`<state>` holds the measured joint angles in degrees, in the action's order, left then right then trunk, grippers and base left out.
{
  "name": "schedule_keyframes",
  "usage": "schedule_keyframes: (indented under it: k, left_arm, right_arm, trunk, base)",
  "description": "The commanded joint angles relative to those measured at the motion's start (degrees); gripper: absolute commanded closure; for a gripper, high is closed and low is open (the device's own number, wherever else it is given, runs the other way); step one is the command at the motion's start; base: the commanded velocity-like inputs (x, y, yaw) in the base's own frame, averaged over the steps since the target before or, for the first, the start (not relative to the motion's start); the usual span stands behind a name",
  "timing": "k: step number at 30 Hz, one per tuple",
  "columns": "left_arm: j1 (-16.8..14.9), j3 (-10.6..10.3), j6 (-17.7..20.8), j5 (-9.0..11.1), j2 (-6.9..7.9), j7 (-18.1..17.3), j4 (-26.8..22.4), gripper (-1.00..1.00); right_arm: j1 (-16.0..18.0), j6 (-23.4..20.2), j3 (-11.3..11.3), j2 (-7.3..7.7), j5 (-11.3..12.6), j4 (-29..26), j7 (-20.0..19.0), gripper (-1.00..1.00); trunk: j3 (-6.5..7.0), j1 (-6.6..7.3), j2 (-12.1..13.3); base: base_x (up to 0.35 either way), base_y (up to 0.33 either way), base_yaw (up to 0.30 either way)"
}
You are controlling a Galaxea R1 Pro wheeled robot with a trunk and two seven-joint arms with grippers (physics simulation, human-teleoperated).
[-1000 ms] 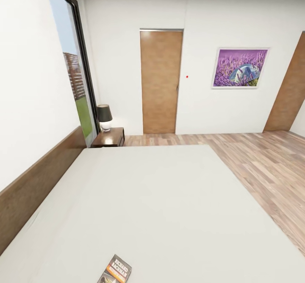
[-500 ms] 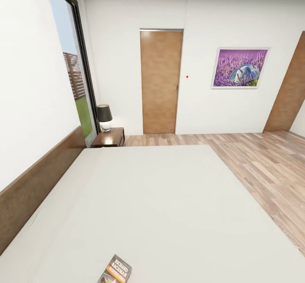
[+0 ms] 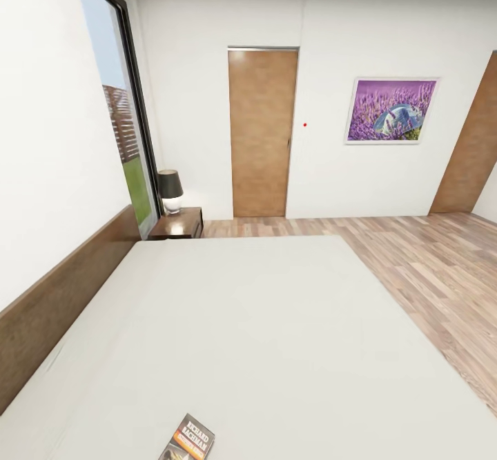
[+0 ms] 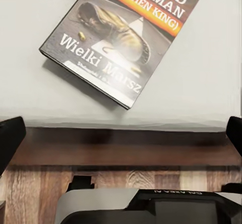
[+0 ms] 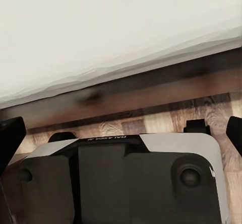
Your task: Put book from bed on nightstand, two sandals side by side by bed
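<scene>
At the bed's near edge, book in reach.
The large pale grey-white bed spreads before me; the dark glossy nightstand stands at its far headboard corner; the thin dark paperback book lies near its near edge. My left gripper and right gripper stand apart, empty.

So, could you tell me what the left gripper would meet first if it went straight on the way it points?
Probably the bed near its edge, just short of the book. The left gripper is open; depth is hard to judge.
</scene>
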<state>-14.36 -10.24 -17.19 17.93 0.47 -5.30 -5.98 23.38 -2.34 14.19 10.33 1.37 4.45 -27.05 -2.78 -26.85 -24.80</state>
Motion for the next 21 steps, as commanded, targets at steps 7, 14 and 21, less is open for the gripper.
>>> schedule_keyframes:
  k: [7,14,21]
  left_arm:
    - [-0.23,-0.40,0.18,0.65,2.07,-0.32,-6.02,-1.00]
    - [-0.35,-0.39,3.90,0.69,2.77,-0.33,-10.41,-1.00]
    - [-0.53,-0.36,18.09,0.70,2.95,-0.33,-28.55,-1.00]
  right_arm:
    - [0.09,-0.23,0.40,0.04,0.15,0.12,-0.19,-1.00]
    - [0.09,-0.21,0.40,0.04,0.15,0.12,-0.19,-1.00]
    - [0.08,-0.21,0.40,-0.01,0.12,0.12,-0.19,-1.00]
  trunk:
    - [-0.13,-0.03,-0.12]
    - [-0.13,-0.03,-0.12]
    - [-0.13,-0.03,-0.12]
  base:
    - [0.000,0.000,0.000]
    - [0.000,0.000,0.000]
    - [0.000,0.000,0.000]
